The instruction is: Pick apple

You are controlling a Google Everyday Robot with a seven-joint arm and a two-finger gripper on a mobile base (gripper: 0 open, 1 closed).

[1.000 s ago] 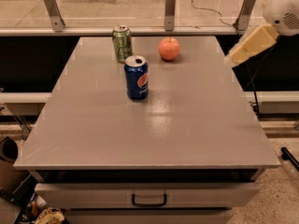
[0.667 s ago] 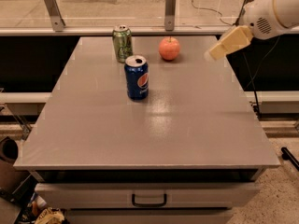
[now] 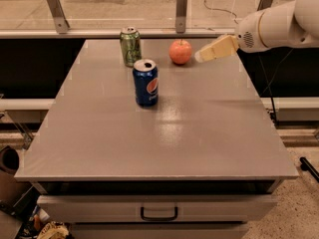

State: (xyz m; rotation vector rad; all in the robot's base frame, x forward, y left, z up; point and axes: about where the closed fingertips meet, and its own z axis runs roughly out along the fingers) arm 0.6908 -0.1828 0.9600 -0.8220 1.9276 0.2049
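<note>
The apple is small, round and orange-red with a short stem, and it stands near the far edge of the grey table. My gripper comes in from the right on a white arm, with its cream-coloured fingers pointing left at the apple. Its tip is just to the right of the apple, a small gap apart, and holds nothing.
A blue Pepsi can stands upright left of centre. A green can stands upright behind it, left of the apple. A glass barrier with metal posts runs along the table's far edge. A drawer with a handle is under the front.
The gripper has moved left and a little down, from beyond the table's right edge to just beside the apple. The apple and both cans have not moved.
</note>
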